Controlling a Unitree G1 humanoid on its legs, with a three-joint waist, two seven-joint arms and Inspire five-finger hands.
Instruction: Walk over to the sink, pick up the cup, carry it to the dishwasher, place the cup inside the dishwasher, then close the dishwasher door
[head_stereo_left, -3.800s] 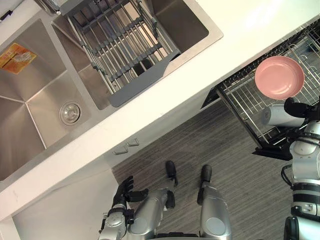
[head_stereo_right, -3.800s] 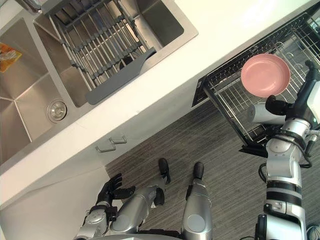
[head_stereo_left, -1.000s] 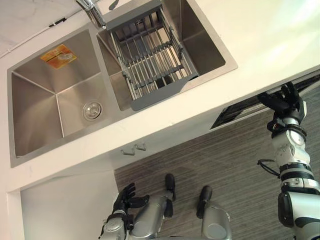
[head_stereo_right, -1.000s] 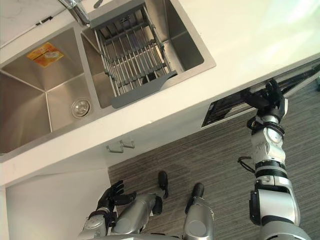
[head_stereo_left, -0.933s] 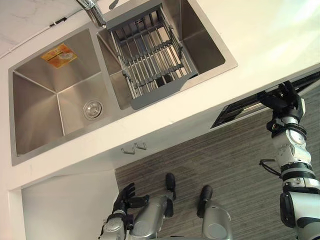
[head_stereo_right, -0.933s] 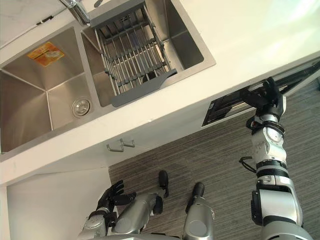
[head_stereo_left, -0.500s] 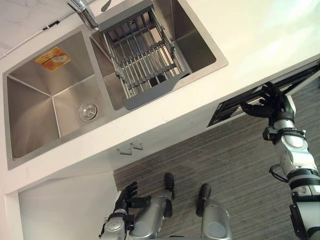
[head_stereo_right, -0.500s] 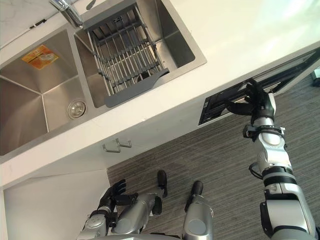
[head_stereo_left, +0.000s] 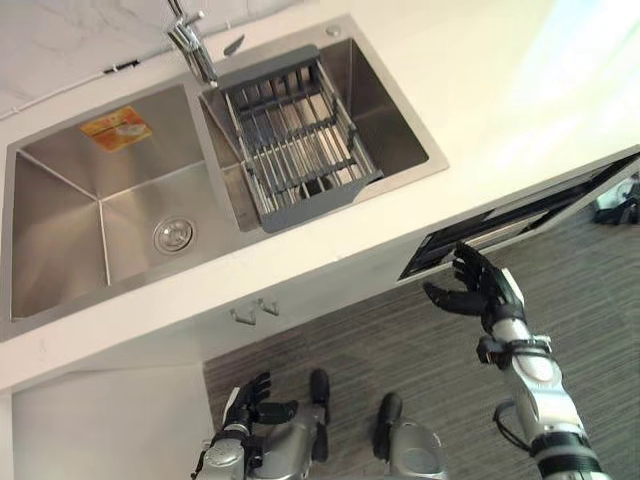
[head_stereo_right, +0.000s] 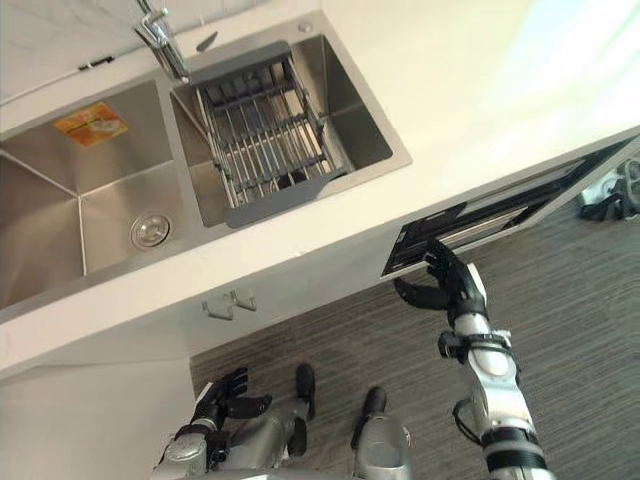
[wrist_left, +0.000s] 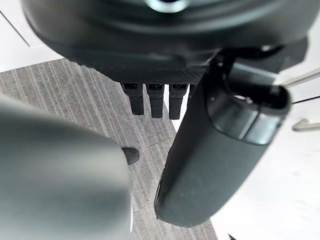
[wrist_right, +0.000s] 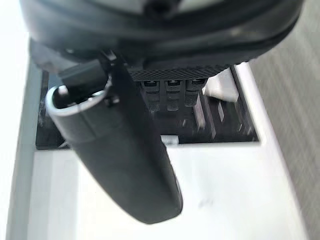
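A pale shape (wrist_right: 220, 85) lies among thin rack wires inside the dark gap of the dishwasher (head_stereo_left: 520, 215). It may be the cup, but too little of it shows to tell. The dishwasher sits under the white tabletop (head_stereo_left: 480, 100), and its door is drawn almost shut, leaving a narrow black slot along the tabletop's edge.

The right robot hand (head_stereo_left: 482, 295) is held up just in front of the near end of that slot, fingers spread wide and the thumb standing apart. It holds nothing. Whether its fingertips touch the door cannot be made out.

The left robot hand (head_stereo_left: 246, 396) hangs low over the grey striped floor (head_stereo_left: 400, 340), well apart from the dishwasher, its fingers loosely extended and empty.

Farther along the tabletop is a stainless steel double sink (head_stereo_left: 60, 220). A grey slatted drain rack (head_stereo_left: 300, 150) sits across its right basin, a chrome tap (head_stereo_left: 190, 40) stands behind it, and an orange label (head_stereo_left: 115, 128) is on the left basin's wall. Two small metal cabinet handles (head_stereo_left: 250, 312) show below the tabletop's edge. A dark object (head_stereo_left: 620, 205) on the floor is cut off at the right border.
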